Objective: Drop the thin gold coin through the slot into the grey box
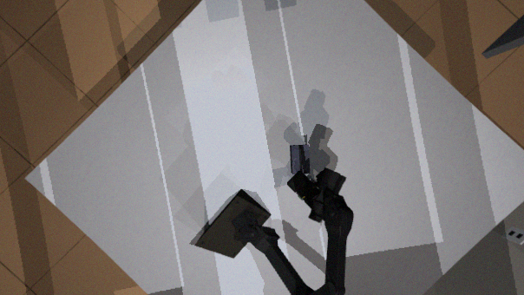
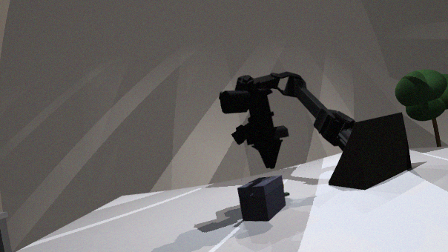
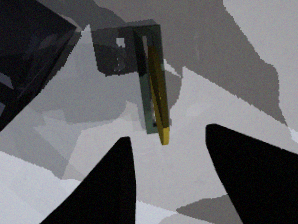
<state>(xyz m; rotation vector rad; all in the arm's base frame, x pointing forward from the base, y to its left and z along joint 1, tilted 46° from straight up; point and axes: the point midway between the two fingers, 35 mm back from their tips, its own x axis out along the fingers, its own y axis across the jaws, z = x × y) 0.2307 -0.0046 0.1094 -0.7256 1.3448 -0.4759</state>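
Observation:
The gold coin (image 3: 159,95) stands on edge in the dark-green holder (image 3: 144,107) (image 2: 287,193), leaning slightly to the right in the wrist view. My gripper (image 3: 168,140) (image 2: 270,167) is open and empty, pointing down above the coin. In the wrist view the coin's near end lies between the two fingertips in the picture, below them in height. The closed grey box (image 1: 295,159) (image 2: 255,204) (image 3: 35,55) stands beside the holder. A dark slot line shows along its lid in the top view. The arm mostly hides coin and holder there, and the box mostly hides them in the exterior view.
The arm's base plate (image 1: 221,234) (image 2: 374,156) stands on the pale table (image 1: 369,108). The box is at the upper left of the wrist view, close to the holder. Shadows of the arm fall around box and holder. A green tree (image 2: 420,93) stands in the background.

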